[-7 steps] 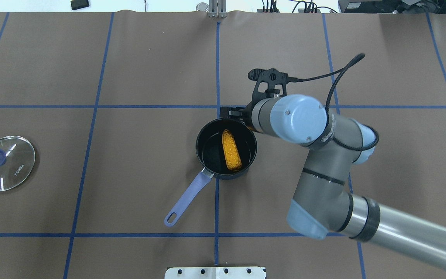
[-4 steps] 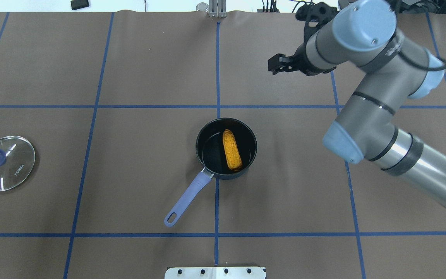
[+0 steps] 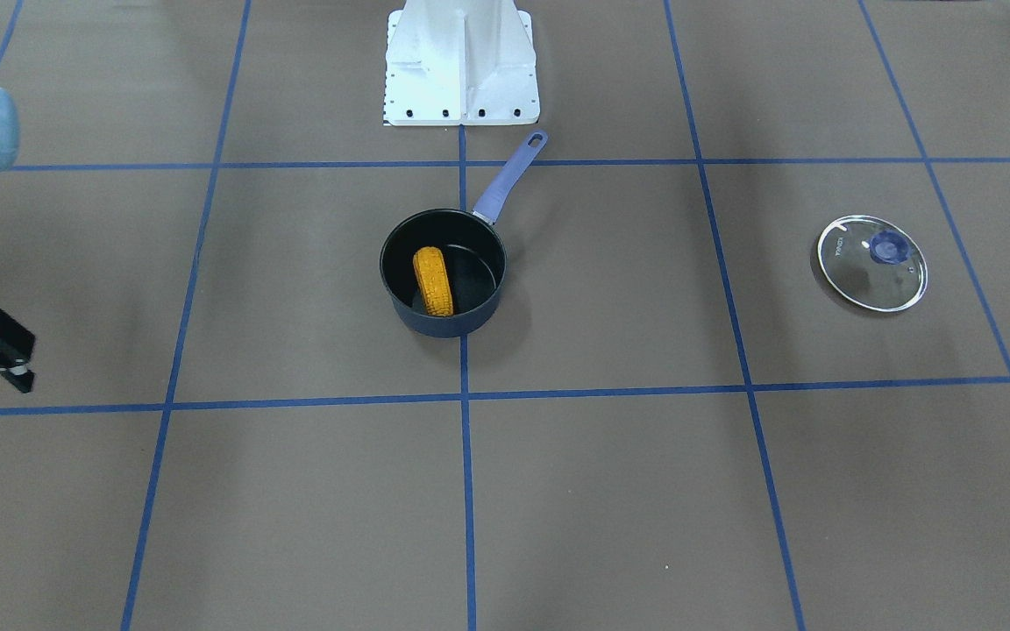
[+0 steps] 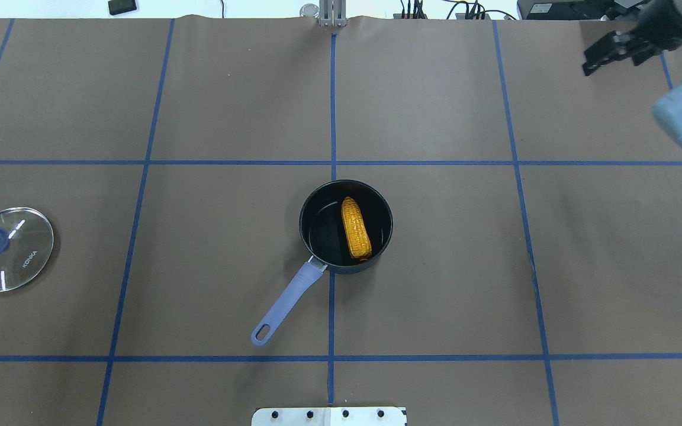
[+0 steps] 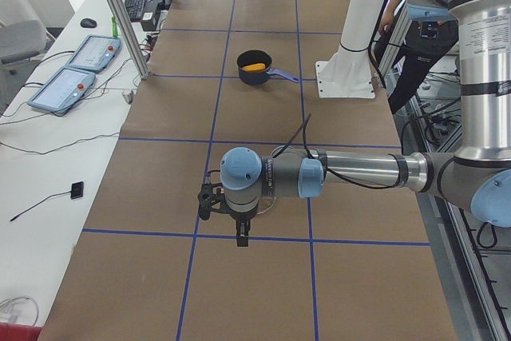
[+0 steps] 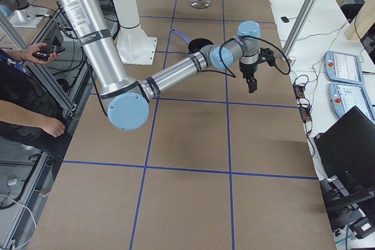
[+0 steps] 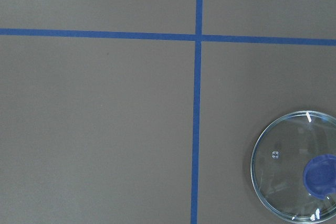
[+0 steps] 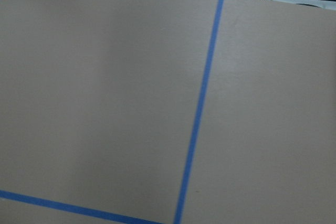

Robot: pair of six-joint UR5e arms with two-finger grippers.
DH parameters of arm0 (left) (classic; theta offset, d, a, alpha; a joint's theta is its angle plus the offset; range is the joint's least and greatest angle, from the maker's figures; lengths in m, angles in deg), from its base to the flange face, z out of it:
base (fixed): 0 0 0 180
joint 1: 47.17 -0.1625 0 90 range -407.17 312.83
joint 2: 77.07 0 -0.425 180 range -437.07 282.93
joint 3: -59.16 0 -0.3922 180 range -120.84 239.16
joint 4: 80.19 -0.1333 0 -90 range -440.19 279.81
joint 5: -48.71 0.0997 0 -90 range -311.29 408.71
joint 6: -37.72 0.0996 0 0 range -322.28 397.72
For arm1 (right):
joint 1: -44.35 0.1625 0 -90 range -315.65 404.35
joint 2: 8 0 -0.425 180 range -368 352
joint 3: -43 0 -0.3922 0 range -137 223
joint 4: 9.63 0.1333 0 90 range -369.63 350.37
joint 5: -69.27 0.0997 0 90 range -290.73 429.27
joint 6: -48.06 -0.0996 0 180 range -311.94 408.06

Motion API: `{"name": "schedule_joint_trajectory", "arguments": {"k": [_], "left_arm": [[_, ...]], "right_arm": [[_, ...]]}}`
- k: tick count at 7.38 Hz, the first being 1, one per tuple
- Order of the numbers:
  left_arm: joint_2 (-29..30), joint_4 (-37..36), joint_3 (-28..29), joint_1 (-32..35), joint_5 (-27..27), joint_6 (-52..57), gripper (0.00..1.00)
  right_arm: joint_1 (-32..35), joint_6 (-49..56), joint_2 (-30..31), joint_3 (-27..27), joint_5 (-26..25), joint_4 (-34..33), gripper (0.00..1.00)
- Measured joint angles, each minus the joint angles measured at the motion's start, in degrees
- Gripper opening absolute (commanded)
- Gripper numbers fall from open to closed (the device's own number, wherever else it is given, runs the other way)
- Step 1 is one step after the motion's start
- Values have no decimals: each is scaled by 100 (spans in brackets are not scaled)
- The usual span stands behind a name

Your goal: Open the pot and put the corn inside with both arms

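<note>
The dark pot (image 4: pixel 316 204) with a blue-purple handle (image 4: pixel 285 305) stands uncovered at the table's middle, also in the front view (image 3: pixel 400 241). The orange-yellow corn (image 4: pixel 356 229) lies inside it, seen too in the front view (image 3: pixel 433 280). The glass lid (image 4: pixel 8 248) with a blue knob lies flat far to the left, also in the left wrist view (image 7: pixel 294 166). My right gripper (image 4: pixel 600 56) is open and empty, high over the far right corner, well away from the pot. My left gripper (image 5: pixel 231 221) shows only in the exterior left view, near the lid; I cannot tell its state.
The brown table cover carries a grid of blue tape lines (image 4: pixel 333 106). The white robot base plate (image 4: pixel 329 416) sits at the near edge. Cables and boxes (image 4: pixel 471 10) line the far edge. The right arm's elbow cap (image 4: pixel 681 115) hangs at the right edge.
My right arm has swung up and away from the pot's rim to the far right corner. The corn stays in the pot. Pot and lid have not moved.
</note>
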Motion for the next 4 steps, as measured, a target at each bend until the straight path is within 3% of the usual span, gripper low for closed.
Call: {"name": "schedule_joint_trajectory", "arguments": {"k": [4], "left_arm": [[-40, 284, -29, 0, -8, 6, 98]], "right_arm": [[1437, 2037, 1615, -31, 301, 17, 100]]}}
